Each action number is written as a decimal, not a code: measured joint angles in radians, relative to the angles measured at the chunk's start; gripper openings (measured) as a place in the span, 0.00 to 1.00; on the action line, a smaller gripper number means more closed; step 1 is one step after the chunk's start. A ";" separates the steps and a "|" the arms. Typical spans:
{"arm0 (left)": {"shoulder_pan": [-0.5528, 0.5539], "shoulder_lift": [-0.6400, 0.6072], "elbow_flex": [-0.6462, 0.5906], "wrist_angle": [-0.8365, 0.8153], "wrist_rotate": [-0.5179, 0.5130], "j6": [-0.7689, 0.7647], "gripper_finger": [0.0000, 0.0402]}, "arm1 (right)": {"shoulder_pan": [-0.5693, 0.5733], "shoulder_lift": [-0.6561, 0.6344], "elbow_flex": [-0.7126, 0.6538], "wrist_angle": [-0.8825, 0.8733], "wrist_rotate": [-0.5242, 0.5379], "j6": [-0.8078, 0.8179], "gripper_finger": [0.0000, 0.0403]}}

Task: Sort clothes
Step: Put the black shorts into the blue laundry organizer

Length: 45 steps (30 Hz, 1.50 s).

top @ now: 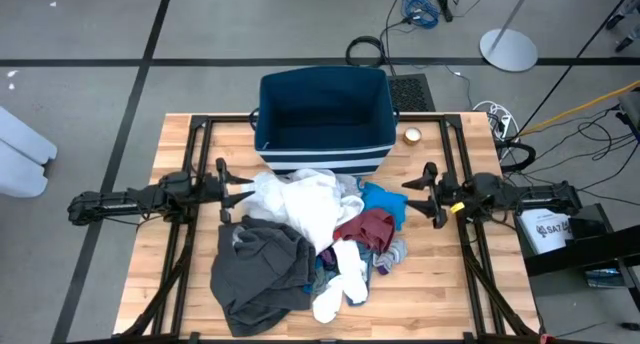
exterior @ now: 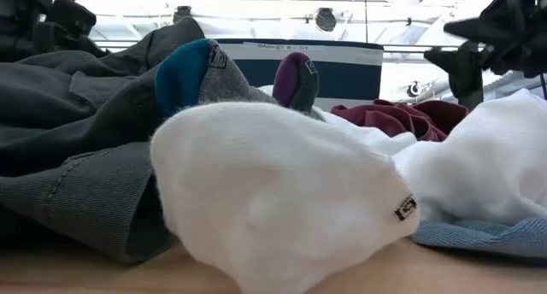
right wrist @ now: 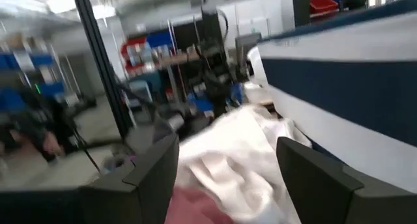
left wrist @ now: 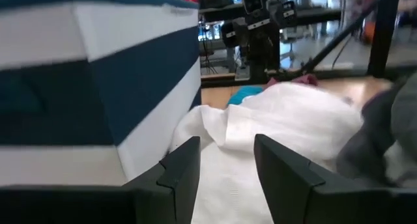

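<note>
The clothes lie heaped in the table's middle. A white garment (top: 305,204) is on top, with a dark grey one (top: 262,274) at the near left. A bright blue piece (top: 383,202) and a maroon piece (top: 368,227) lie to the right, and white socks (top: 340,279) toward the near edge. My left gripper (top: 243,194) points level at the heap's left side. It is open, and the white garment (left wrist: 280,120) lies just beyond its fingers. My right gripper (top: 417,195) points level at the heap's right side, open and holding nothing (right wrist: 228,165).
A navy bin with white stripes (top: 322,119) stands open just beyond the heap at the table's far edge. A small round pale object (top: 411,136) lies to its right. Bare wood shows along the near edge (top: 440,304) and at the near left.
</note>
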 joint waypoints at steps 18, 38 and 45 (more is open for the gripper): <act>0.000 0.000 0.000 -0.013 0.016 -0.463 0.39 | 0.000 0.000 0.000 0.270 0.134 0.158 0.61; 0.001 0.012 0.197 0.095 -0.010 -0.272 0.39 | 0.000 0.268 0.199 0.380 0.095 0.072 0.61; 0.000 0.109 0.389 -0.040 0.003 -0.184 0.39 | 0.000 0.528 0.456 0.261 0.009 -0.007 0.61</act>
